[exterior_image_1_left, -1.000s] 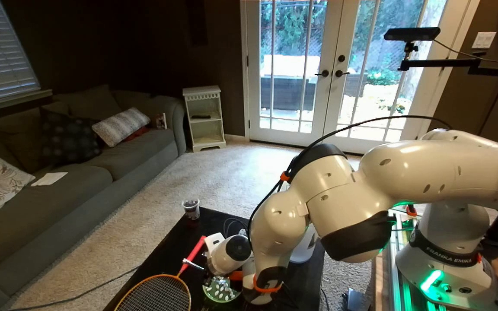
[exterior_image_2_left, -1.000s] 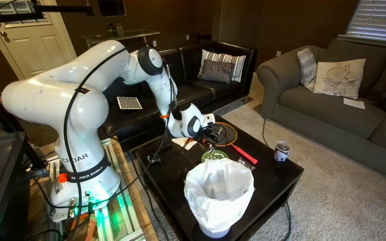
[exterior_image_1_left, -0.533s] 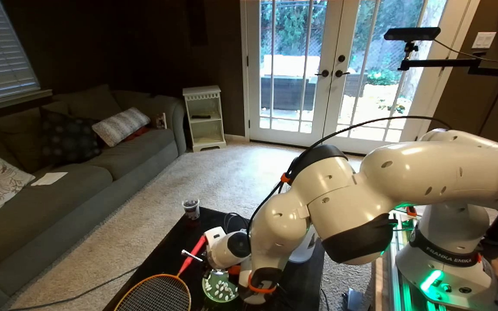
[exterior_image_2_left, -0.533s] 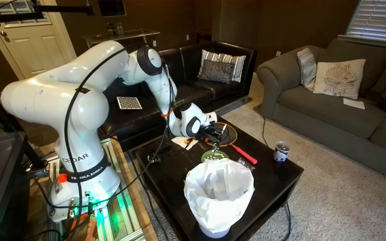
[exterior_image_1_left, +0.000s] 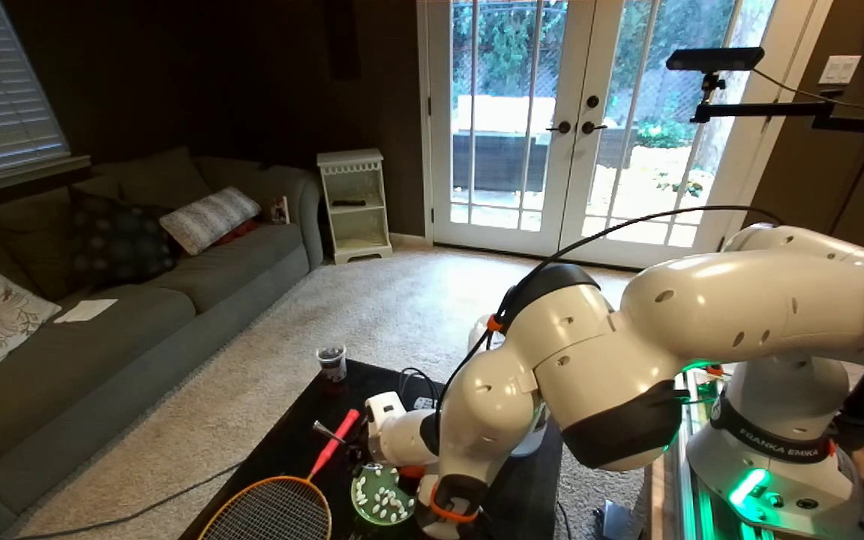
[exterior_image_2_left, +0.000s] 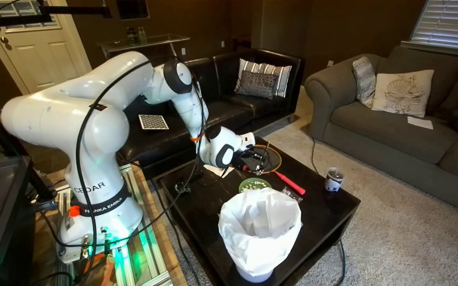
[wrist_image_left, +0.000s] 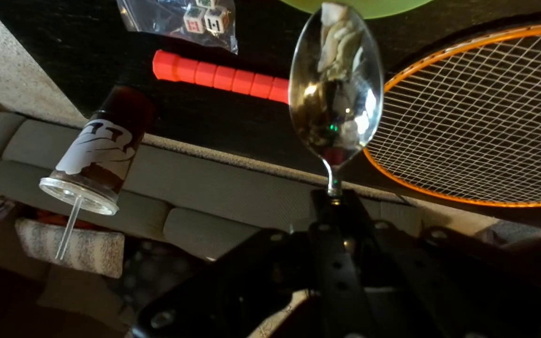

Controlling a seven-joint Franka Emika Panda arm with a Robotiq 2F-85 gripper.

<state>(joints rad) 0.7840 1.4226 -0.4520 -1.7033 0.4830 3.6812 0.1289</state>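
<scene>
Your jaws grasp the metal spoon [wrist_image_left: 336,101] near its neck, above the tabletop [exterior_image_2_left: 316,212] near the green dish [wrist_image_left: 395,6]. Expect it light, stiff, slippery; a firm handle pinch should curb twisting.

1. A home's living room.
2. Right side, in an exterior view: a grey sofa [exterior_image_2_left: 372,135] with throw pillows [exterior_image_2_left: 403,93].
3. Upper middle: a black leather sofa [exterior_image_2_left: 227,113].
4. Lower middle: a low coffee table [exterior_image_2_left: 320,210], carpet [exterior_image_2_left: 404,242] around it.
5. Top, right of centre, in an exterior view: glazed double doors [exterior_image_1_left: 571,172], greenery [exterior_image_1_left: 503,45] outside.
</scene>
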